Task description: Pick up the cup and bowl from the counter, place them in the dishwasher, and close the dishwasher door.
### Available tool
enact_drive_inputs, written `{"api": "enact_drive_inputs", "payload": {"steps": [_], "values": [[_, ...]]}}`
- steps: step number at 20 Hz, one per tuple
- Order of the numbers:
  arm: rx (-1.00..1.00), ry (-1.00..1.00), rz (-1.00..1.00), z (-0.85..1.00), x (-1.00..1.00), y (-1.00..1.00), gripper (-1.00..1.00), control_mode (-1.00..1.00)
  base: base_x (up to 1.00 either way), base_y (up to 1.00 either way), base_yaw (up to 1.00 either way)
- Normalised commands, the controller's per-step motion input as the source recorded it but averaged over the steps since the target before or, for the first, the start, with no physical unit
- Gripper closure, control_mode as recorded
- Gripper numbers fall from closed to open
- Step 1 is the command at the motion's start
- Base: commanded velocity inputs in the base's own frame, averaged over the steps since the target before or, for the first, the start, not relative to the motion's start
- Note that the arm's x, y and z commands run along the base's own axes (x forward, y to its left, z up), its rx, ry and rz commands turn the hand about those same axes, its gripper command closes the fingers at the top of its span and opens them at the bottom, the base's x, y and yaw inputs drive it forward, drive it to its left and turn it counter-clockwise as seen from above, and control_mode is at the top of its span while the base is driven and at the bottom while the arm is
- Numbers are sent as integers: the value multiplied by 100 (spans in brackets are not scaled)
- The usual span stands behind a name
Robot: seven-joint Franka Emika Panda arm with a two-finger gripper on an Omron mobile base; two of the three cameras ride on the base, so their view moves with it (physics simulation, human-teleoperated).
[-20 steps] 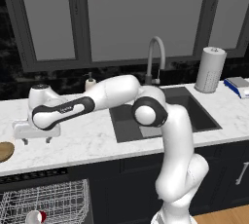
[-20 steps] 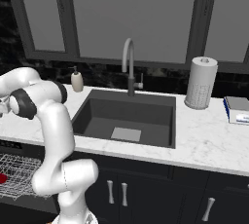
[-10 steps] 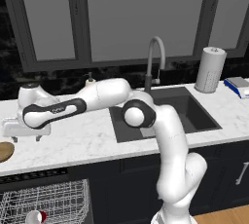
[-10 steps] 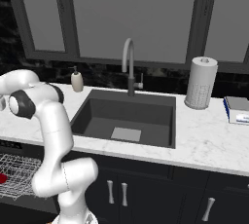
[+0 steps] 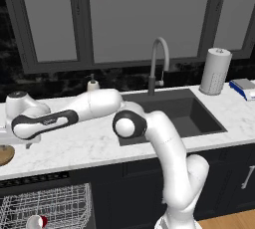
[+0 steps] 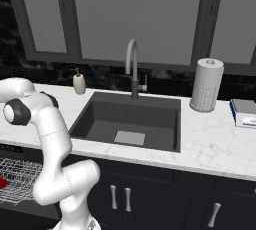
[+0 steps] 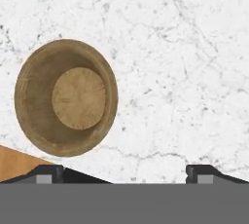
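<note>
counter (image 5: 94, 146): long white marble slab, sink (image 6: 127, 121) cut into its middle, faucet (image 6: 132, 66) at the sink's back edge. towel roll (image 6: 206, 85) stands upright toward the right end, soap bottle (image 6: 79, 82) at the back edge left of the sink.

dishwasher (image 5: 47, 205) under the counter's left end, white rack in sight below the slotted strip. the door is down.

arm reaches left across the counter, hand low over the left end. gripper (image 7: 125, 174) jaws released, spread wide, nothing between them; bare marble under the gap.

bowl (image 7: 65, 97): on the counter at its far left end near the front edge, upright, empty. in the hand view it sits apart from the tips, off to one side of the gap.

cup (image 5: 39, 221): lying in the rack at its front, red side and white rim showing.
</note>
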Motion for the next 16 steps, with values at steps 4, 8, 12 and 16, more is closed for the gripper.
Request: {"api": "enact_drive_inputs", "payload": {"steps": [4, 8, 12, 16], "values": [[0, 0, 0, -17, 1, 23, -100, -100, 0, 0, 0], [0, 0, 0, -32, 0, 11, -100, -100, 0, 0, 0], [0, 0, 0, -47, 9, 0, -100, -100, 0, 0, 0], [0, 0, 0, -36, 21, 1, -100, -100, 0, 0, 0]]}}
